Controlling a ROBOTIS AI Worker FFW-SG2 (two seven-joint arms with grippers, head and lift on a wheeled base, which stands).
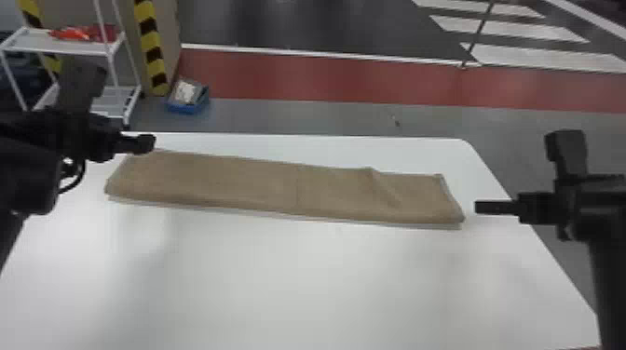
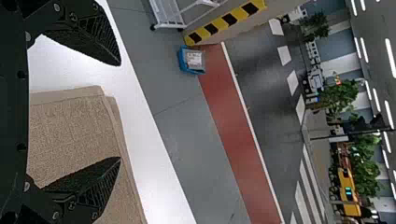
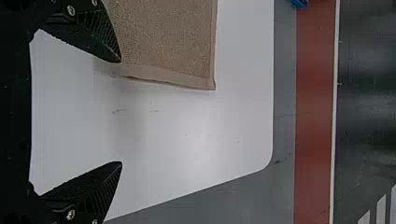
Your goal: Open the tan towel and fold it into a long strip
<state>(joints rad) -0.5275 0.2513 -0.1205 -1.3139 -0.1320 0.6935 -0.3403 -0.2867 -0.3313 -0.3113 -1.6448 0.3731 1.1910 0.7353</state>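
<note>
The tan towel (image 1: 242,186) lies as a long folded strip across the far part of the white table, with a small diagonal crease toward its right end. My left gripper (image 1: 148,143) is over the towel's far left corner. In the left wrist view the left gripper (image 2: 120,111) stands open, one finger over the towel (image 2: 74,135) and the other over bare table. Just beyond the strip's right end is my right gripper (image 1: 479,207). The right wrist view has the right gripper (image 3: 121,112) open with nothing between its fingers, the towel's end (image 3: 163,42) beside one fingertip.
The white table (image 1: 298,279) extends in front of the towel, its rounded far right corner near the right arm. Past the table's far edge, a blue bin (image 1: 187,97) sits on the floor and a white shelf cart (image 1: 70,46) stands at the far left.
</note>
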